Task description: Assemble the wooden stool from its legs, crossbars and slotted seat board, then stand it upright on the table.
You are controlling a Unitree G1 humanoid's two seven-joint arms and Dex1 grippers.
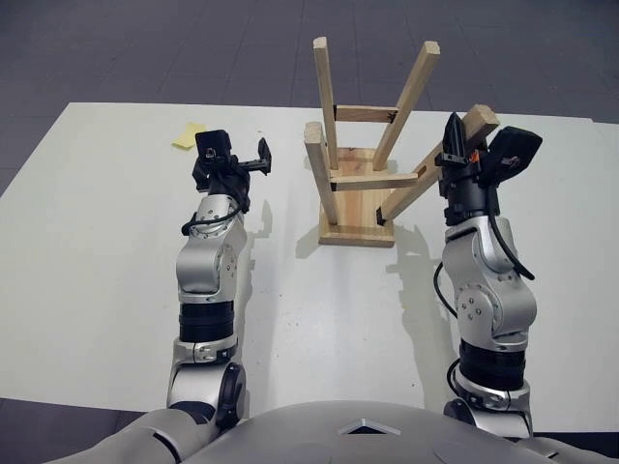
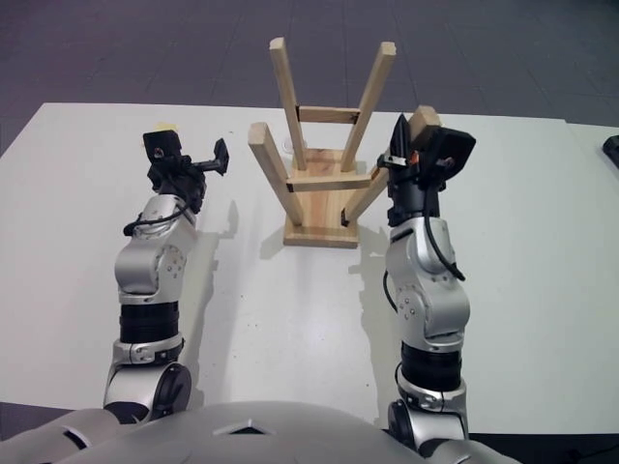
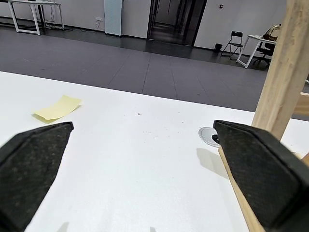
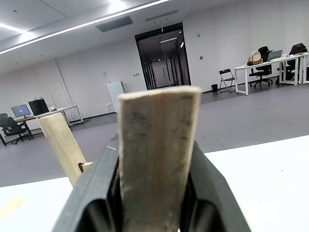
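looking down on the white tabletop (image 1: 97, 251), i read the stool (image 1: 360, 193) as almost put together but upside down. it sits toward the far edge, about midway along it. the slotted seat board (image 1: 350, 233) lies flat on the tabletop and all four legs point up and splay outward.

my biggest worry is the flip itself. if i turn the whole frame over by one leg, the weight levers on a single joint, and that leg could pull out of the seat board or twist the frame. the stool could also skid toward the far edge, which is near, and go over it.

the near-right leg (image 1: 411, 193) leans well out to the right, and the right gripper (image 1: 455, 145) is clamped on it near its free end. the right wrist view shows the wood pinched between both fingers. a grip that high gives a long lever, so a small wrist error means a large swing at the base. the near-left leg (image 1: 320, 174) stands unsupported, and the crossbars (image 1: 372, 181) tying the legs may work loose if the frame racks. i cannot tell how tight those joints are.

the left gripper (image 1: 240, 160) hovers with its fingers wide apart, just beside that near-left leg and holding nothing. unless it braces the frame, a tipping stool could strike it.

a yellow note (image 1: 187, 135) near the far-left corner and a round port (image 3: 209, 137) set in the tabletop by the stool are minor snags.
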